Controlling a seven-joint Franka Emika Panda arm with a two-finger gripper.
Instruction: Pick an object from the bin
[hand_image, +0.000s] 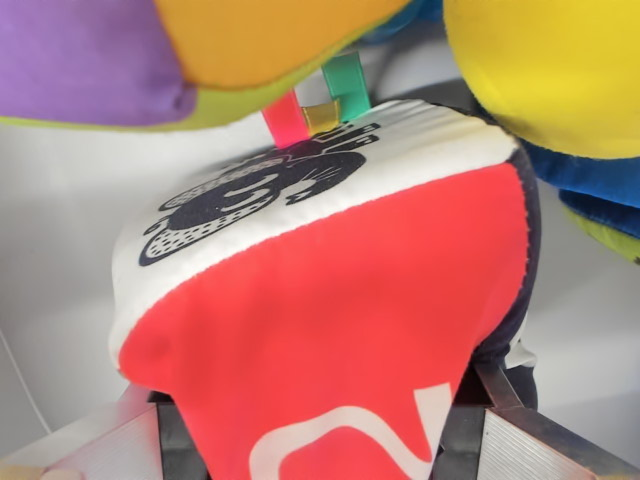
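A: Wrist view. What is held by the gripper (322, 425)?

B: A soft fabric cube (330, 300) is clamped between the jaws, red face toward the camera, white printed face on top.

A: Surroundings, relative to the cube?

B: A multicoloured plush toy (150, 60) is seen above it, a yellow-and-blue one (560, 90) upper right, the pale bin floor (60, 220) behind.

a purple-orange plush toy (150, 60) and a yellow-blue one (560, 80).
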